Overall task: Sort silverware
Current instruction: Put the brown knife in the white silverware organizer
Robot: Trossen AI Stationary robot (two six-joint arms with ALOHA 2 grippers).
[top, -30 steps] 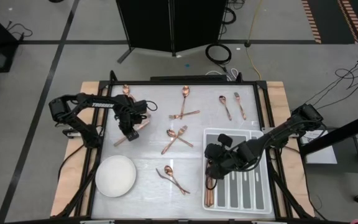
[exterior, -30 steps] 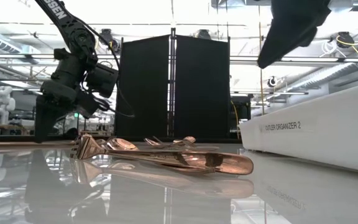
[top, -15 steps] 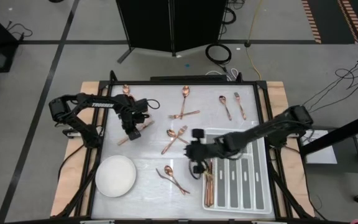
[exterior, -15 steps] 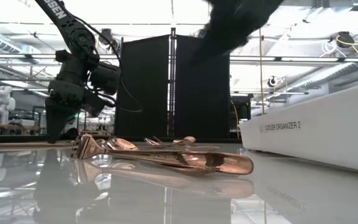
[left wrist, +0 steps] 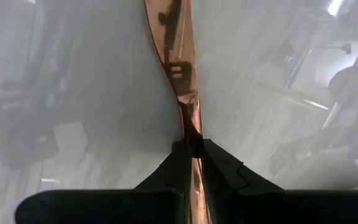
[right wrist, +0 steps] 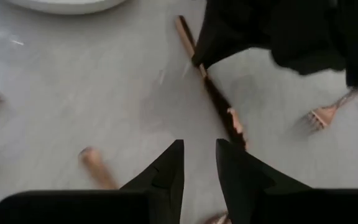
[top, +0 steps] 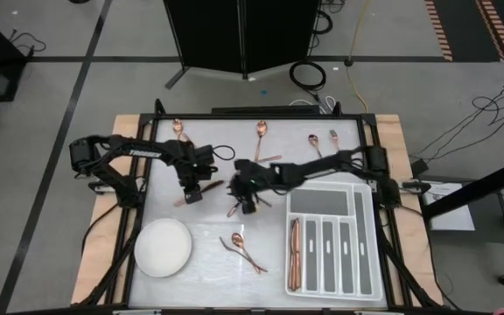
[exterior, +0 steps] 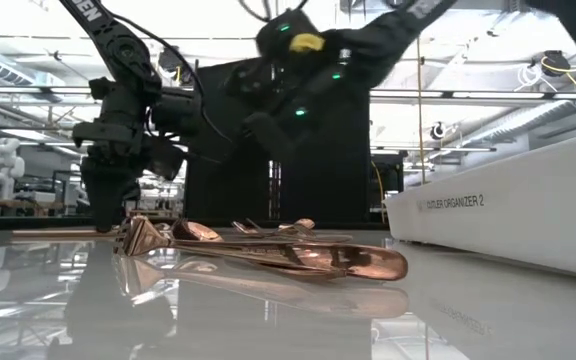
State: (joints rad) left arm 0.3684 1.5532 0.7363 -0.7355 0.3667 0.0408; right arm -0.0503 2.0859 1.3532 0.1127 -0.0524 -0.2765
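Sorting barely begun: two pieces lie in the tray [top: 363, 229], about ten remain loose.
Left gripper [left wrist: 192, 149] pinches a knife [left wrist: 178, 62]; right gripper [right wrist: 198, 163], fingers slightly parted, hovers over crossed silverware [top: 234, 208].

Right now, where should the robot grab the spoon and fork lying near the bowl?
Grip the spoon at the middle of its thin handle, coming straight down from above. It lies flat and slanted, crossing the fork, so the free handle away from the crossing looks easiest for the right tool.

knife [left wrist: 178, 68] tip cut off; right claw [exterior: 293, 75] blurred
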